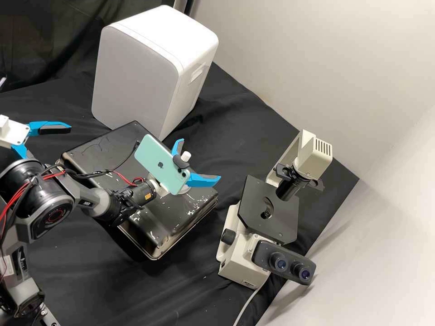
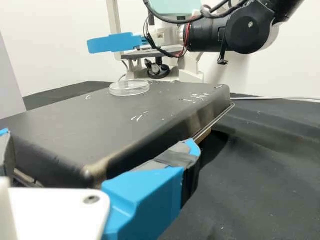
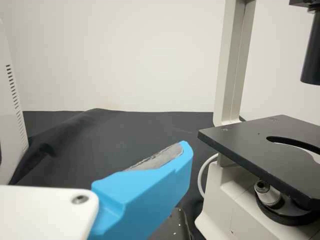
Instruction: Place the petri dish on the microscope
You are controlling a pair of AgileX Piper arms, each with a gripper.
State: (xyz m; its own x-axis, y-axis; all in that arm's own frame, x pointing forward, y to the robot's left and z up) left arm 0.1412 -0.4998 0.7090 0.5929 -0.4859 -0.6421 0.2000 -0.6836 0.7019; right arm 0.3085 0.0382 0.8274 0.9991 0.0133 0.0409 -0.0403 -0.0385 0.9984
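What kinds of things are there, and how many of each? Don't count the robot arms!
Petri dish: 1
Microscope: 1
Upturned black tray: 1
White box: 1
Total: 4

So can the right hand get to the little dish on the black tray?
Probably yes. The right hand hangs open close above the petri dish, which lies bare on the black tray, and nothing seems to stand between them.
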